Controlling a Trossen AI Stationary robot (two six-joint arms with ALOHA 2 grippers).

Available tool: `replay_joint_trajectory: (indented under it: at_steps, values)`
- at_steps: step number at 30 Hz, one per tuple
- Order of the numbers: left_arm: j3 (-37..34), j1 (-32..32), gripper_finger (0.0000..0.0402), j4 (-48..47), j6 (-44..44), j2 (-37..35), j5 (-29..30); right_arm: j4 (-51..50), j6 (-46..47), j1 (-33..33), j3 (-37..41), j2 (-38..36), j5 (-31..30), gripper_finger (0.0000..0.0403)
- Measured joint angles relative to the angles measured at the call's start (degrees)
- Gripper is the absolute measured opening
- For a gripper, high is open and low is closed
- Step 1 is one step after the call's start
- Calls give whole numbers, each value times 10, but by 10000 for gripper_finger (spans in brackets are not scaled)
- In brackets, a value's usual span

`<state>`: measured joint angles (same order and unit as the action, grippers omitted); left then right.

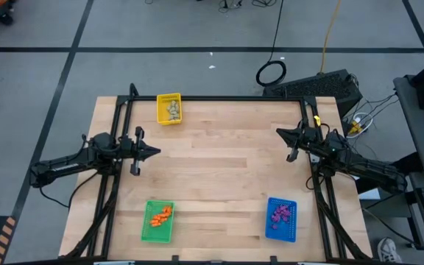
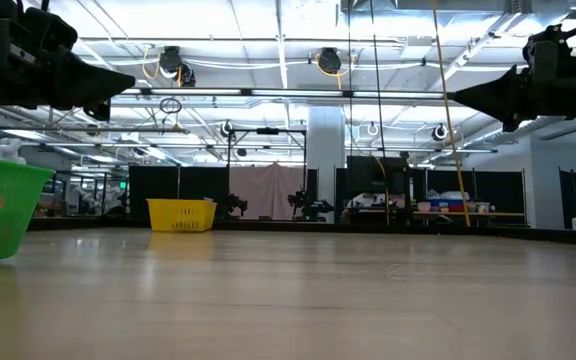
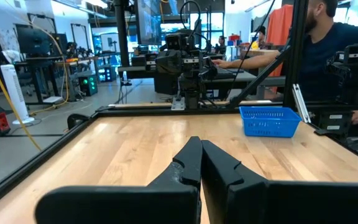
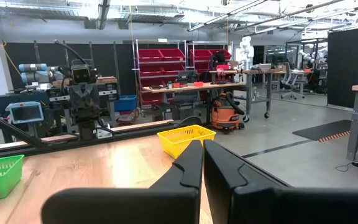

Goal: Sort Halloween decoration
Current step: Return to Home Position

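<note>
i see left jaws and right jaws clenched, empty, over the counter (image 1: 219,173). orange trinkets (image 1: 160,215) in green tray (image 1: 153,234), purple trinkets (image 1: 280,213) in blue tray (image 1: 280,233), grey trinkets (image 1: 173,110) in yellow tray (image 1: 163,118).

Trinkets (image 1: 160,215) in three trays (image 1: 155,234) on table (image 1: 219,169)

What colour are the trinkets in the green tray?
Orange trinkets in the green tray; high view shows best.
</note>
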<state>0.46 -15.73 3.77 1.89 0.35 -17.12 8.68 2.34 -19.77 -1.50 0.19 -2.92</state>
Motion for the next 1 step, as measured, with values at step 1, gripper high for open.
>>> replay_joint_trajectory:
  at_steps: [1]
  values:
    - [0, 0, 8, 0, 0, 0, 0, 0, 0, 0, 0, 0, 0, 0]
